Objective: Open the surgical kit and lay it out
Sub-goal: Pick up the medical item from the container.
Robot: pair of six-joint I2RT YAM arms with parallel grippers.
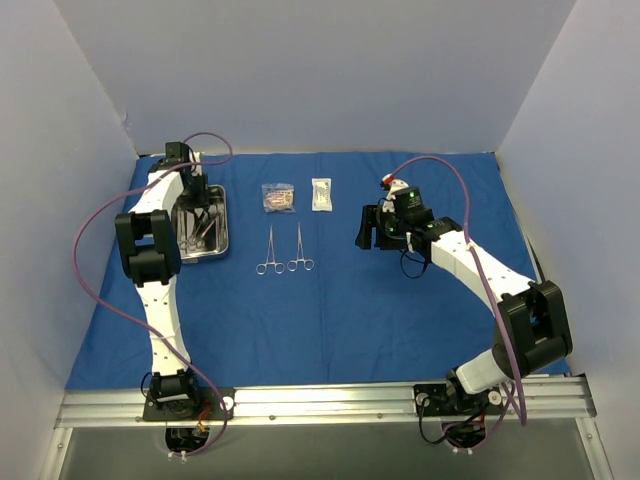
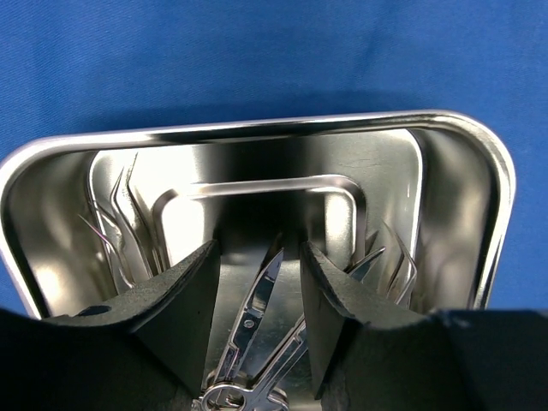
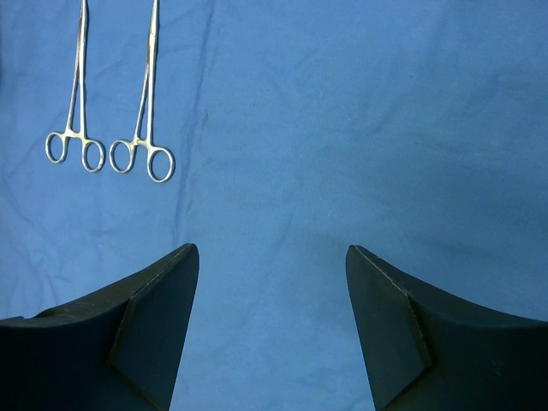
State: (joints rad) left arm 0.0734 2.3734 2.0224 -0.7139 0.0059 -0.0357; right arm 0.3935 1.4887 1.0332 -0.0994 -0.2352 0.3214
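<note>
The blue cloth wrap (image 1: 350, 310) covers the counter between pale walls (image 1: 300, 70). The steel tray (image 1: 210, 250) sits near the far left corner; the left wrist and top views show inside, where the left hand (image 2: 259, 253), narrowly open, straddles scissor-like instruments (image 2: 257, 308). Two forceps (image 3: 151, 77) lie parallel mid-counter, long axis far to near, rings toward the near edge. The right hand (image 3: 272, 253) gapes wide above the wrap.

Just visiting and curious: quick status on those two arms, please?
Left hand open, down in tray, astride tools. Right hand open above bare cloth. Two clamps, two packets laid out. Nothing in the way.
</note>
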